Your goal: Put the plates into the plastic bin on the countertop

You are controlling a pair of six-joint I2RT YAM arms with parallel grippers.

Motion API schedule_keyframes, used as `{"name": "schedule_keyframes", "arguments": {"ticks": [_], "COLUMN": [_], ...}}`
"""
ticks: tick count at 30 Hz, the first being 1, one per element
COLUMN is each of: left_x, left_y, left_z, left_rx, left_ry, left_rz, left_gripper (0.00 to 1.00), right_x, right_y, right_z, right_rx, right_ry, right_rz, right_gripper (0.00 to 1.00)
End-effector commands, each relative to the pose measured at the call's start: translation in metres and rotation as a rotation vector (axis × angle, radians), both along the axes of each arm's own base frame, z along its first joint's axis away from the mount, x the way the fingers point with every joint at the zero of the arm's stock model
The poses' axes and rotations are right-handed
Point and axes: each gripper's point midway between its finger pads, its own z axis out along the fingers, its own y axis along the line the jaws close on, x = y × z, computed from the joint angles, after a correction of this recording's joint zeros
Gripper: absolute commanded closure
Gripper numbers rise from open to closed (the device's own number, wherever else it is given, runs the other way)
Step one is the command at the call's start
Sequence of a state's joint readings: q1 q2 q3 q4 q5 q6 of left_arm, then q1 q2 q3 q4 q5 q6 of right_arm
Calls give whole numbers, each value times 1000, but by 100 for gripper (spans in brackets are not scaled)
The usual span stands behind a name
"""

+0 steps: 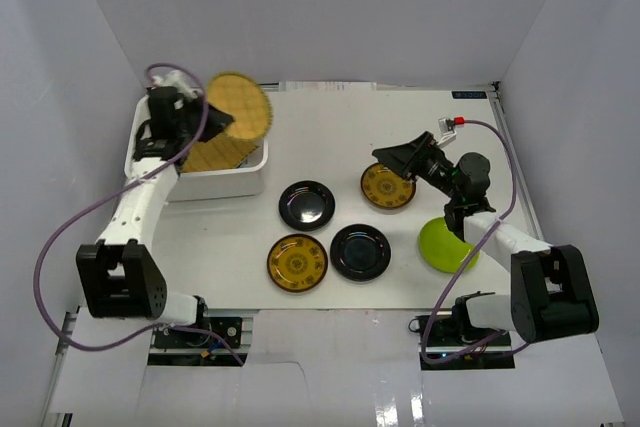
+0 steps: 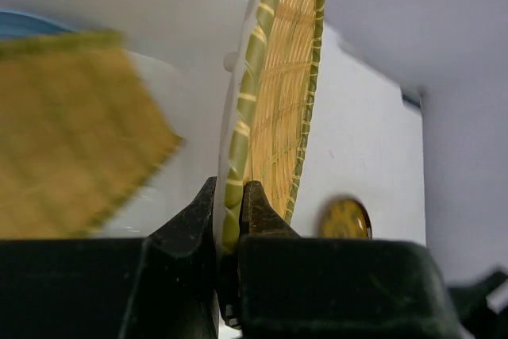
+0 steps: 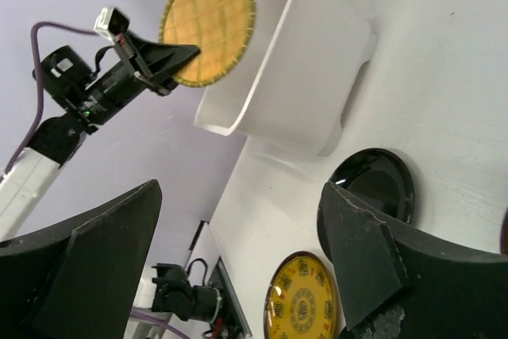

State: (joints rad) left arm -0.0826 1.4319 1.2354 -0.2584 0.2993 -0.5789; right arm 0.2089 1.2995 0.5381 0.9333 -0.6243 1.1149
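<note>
Here, woven tray [image 1: 244, 104] pinched in left jaws, right jaws wide.

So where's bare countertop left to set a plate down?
Far strip of countertop, from the bin to the right wall. Also the near-left patch between bin and near gold plate. Crowded: the middle, with two black plates, far gold plate and green plate close together.
</note>
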Motion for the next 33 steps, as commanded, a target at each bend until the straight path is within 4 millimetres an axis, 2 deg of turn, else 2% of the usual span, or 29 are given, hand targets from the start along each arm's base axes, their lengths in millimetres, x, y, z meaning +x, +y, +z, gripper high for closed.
{"name": "schedule_keyframes", "arguments": {"ticks": [1,2,3,5,7,8,10,11,14,16,18,19,20,24,28,29,31,32,33], "left_x": [-15,-20,-23,-24,-20,-14,-3,2,10,10,8,7,5,1,-6,-10,-15,-21,-25], "left_y": [75,99,109,131,139,143,143,139,136,137,138,140,140,138,132,130,125,122,118], "left_z": [33,30,14,1,-11,-28,-32,-46,-50,-55,-54,-51,-50,-31,0,16,34,46,50], "left_rx": [-108,-107,-104,-97,-106,-116,-133,-153,-162,-157,-145,-135,-125,-110,-64,-42,-21,-17,-14], "left_ry": [-61,-60,-26,-8,14,60,83,128,144,154,148,136,131,83,5,-39,-82,-116,-128], "left_rz": [221,287,328,401,417,418,395,361,333,331,335,344,346,331,343,356,356,356,351], "left_gripper": [100,100,100,100,100,99,97,94,86,62,30,6,2,2,2,2,2,2,2], "right_x": [-2,-2,-3,0,-1,-1,-2,-2,1,4,7,10,10,13,8,6,-2,-5,-7], "right_y": [-3,-4,-4,-6,-5,-5,-5,-6,-10,-13,-15,-17,-19,-18,-12,-12,-14,-16,-18], "right_z": [-15,-24,-26,-29,-36,-36,-41,-40,-43,-48,-52,-57,-64,-87,-104,-108,-124,-127,-131], "right_rx": [-129,-156,-189,-227,-267,-276,-309,-321,-360,-388,-410,-426,-456,-537,-631,-653,-712,-722,-730], "right_ry": [-40,-13,-35,-38,-35,-36,-36,-43,-45,-42,-33,-23,-5,46,67,69,94,96,102], "right_rz": [-27,-34,-37,-59,-58,-60,-67,-73,-97,-118,-131,-148,-149,-141,-110,-101,-89,-93,-97], "right_gripper": [13,13,13,13,13,13,13,13,13,13,13,13,13,13,20,20,22,25,31]}}
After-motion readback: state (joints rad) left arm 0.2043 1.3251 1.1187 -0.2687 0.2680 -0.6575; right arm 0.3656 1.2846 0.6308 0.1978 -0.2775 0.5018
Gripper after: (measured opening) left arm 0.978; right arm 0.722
